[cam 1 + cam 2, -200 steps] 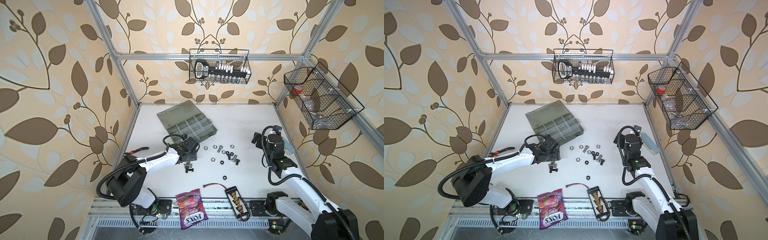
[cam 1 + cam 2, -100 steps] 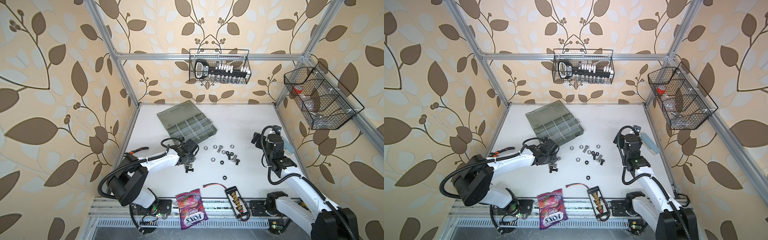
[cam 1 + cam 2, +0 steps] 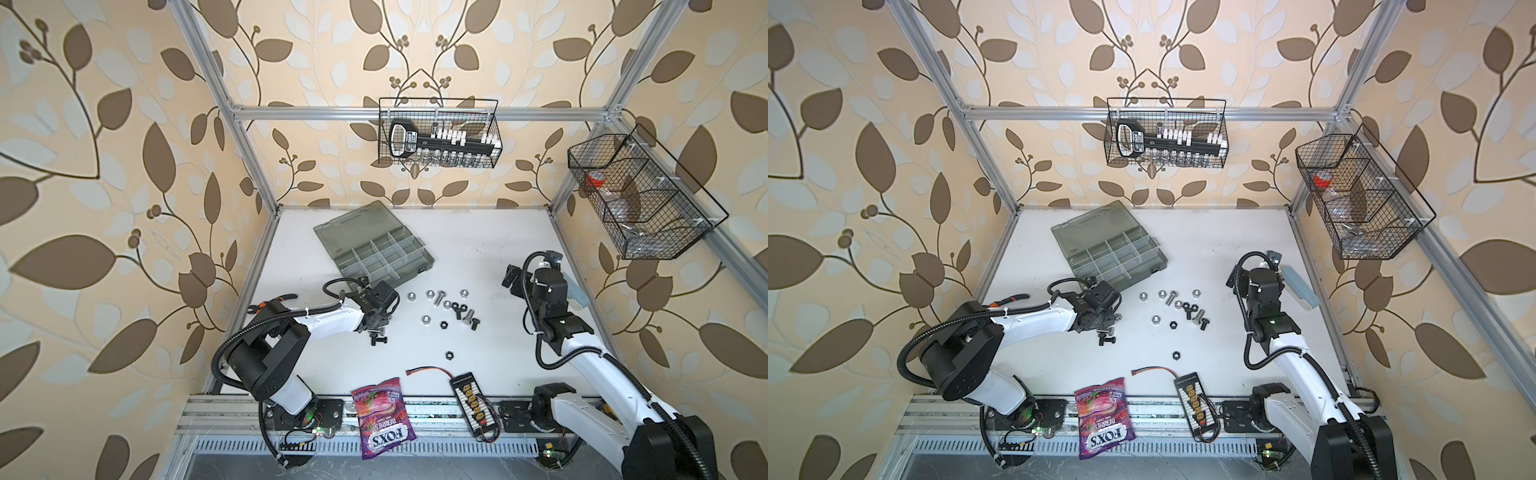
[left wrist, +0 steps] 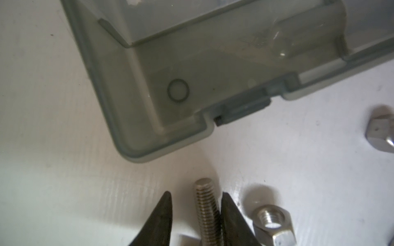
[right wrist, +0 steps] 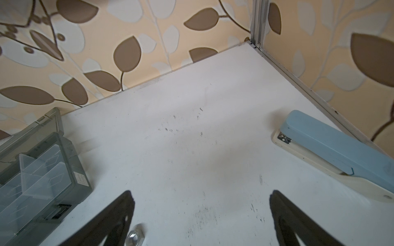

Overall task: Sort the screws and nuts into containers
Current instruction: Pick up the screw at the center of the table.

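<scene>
Front left, the left end effector (image 4: pixel 196 193) straddles a silver screw (image 4: pixel 205 208) on the desk (image 4: pixel 64 170). One jaw touches its thread and the other stands off, so it is unclamped. Rightward lie loose nuts (image 3: pixel 411 296) and other screws (image 3: pixel 439 297). The right end effector (image 5: pixel 201 192) gapes wide, holding nothing. Farthest are the containers (image 3: pixel 386 259) of the organizer case (image 3: pixel 353 226).

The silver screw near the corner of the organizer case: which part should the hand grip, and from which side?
Grip the silver screw across its threaded shank, from above: it stands upright on its head, the shank bare on both sides, and the left hand straddles it. Mind the silver nut close beside.
</scene>
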You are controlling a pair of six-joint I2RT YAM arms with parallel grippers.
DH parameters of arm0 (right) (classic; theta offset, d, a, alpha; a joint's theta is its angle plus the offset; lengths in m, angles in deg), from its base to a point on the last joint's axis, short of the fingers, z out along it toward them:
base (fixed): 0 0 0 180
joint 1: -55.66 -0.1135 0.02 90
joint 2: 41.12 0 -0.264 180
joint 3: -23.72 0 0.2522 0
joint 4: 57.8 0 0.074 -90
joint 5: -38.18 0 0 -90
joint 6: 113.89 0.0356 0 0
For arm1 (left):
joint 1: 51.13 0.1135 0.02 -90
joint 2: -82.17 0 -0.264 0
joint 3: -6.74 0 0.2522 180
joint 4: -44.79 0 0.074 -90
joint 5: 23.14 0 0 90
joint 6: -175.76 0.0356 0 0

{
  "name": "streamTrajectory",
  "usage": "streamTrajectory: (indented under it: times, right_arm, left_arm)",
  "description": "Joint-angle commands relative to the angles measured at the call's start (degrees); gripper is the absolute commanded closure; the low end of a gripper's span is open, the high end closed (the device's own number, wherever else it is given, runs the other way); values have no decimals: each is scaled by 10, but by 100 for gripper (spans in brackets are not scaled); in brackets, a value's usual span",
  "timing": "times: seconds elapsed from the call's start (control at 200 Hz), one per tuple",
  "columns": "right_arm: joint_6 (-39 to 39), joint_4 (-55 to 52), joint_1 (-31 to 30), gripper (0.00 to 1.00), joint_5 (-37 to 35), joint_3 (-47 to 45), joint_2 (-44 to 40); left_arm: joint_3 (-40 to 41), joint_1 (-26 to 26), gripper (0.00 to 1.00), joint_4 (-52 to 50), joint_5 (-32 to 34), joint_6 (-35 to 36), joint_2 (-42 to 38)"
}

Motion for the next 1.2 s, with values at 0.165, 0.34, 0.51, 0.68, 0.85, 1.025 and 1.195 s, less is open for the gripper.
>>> streamTrajectory:
  times: [0.165,0.34,0.51,0.68,0.85,1.025,1.195]
  right_arm:
    - [5,6,-2,0,3,1,-2]
    - [6,6,-2,0,0,1,-2]
    - [7,6,-2,0,-1,1,-3]
    - [8,7,-2,0,-2,0,-6]
    - [8,7,-2,0,-2,0,-8]
    - [8,9,-2,0,-2,-1,-11]
    - [8,9,-2,1,-4,-1,-12]
  left_arm:
    - [-4,-4,69,7,19,-2,20]
    - [-3,-4,75,6,12,-7,23]
    - [1,-4,79,10,9,-16,23]
    - [3,-4,83,11,7,-21,23]
    - [0,-5,91,16,7,-19,23]
    - [-4,-5,100,29,-3,-2,19]
    - [-21,-12,100,23,-3,30,6]
